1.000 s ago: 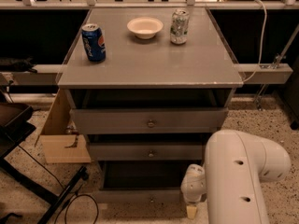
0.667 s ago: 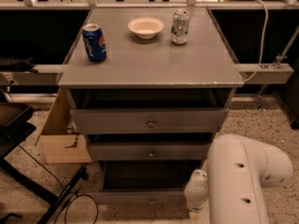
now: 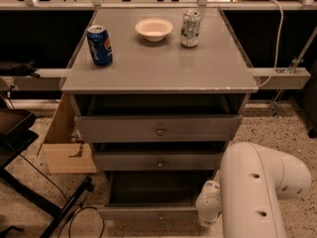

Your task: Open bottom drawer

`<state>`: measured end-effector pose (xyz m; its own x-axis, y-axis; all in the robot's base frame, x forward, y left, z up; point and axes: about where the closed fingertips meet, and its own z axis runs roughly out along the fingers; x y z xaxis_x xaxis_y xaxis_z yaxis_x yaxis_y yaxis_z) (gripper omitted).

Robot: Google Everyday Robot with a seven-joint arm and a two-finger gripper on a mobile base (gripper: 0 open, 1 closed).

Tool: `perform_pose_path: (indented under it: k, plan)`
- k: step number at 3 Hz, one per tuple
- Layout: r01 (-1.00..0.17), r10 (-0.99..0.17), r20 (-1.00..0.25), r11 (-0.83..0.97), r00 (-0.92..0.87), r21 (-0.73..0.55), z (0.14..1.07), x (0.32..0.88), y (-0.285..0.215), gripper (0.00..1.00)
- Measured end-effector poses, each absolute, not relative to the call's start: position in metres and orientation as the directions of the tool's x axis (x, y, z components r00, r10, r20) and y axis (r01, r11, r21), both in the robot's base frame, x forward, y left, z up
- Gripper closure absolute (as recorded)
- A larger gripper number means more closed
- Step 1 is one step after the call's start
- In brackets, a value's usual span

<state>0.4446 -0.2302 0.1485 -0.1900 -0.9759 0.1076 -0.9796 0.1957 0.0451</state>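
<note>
Bottom drawer (image 3: pixel 148 213) sits at the foot of the grey cabinet (image 3: pixel 163 68), pulled out toward the camera. Its slim front runs left to right and its knob (image 3: pixel 159 215) faces the viewer. A white arm (image 3: pixel 257 182) fills the lower right. The gripper (image 3: pixel 208 209) is just beside the front's right end; whether it is apart or closed cannot be told. On top stand a bowl (image 3: pixel 154 29), a blue can (image 3: pixel 99 44) and a silver can (image 3: pixel 190 28).

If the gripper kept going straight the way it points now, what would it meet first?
The gripper hangs low at the right end of the pulled-out bottom drawer, apparently pointing down. It would likely meet the speckled floor first, though depth is unclear.
</note>
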Motion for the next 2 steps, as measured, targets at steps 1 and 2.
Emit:
perform_pose_path:
  k: [1,2]
  plan:
    - [-0.978,-0.975,0.111,0.2,-0.193,0.057,0.1477,0.4408,-0.231,1.0]
    - [-0.978,-0.975,0.111,0.2,-0.193,0.057,0.1488,0.4425,-0.2302,1.0]
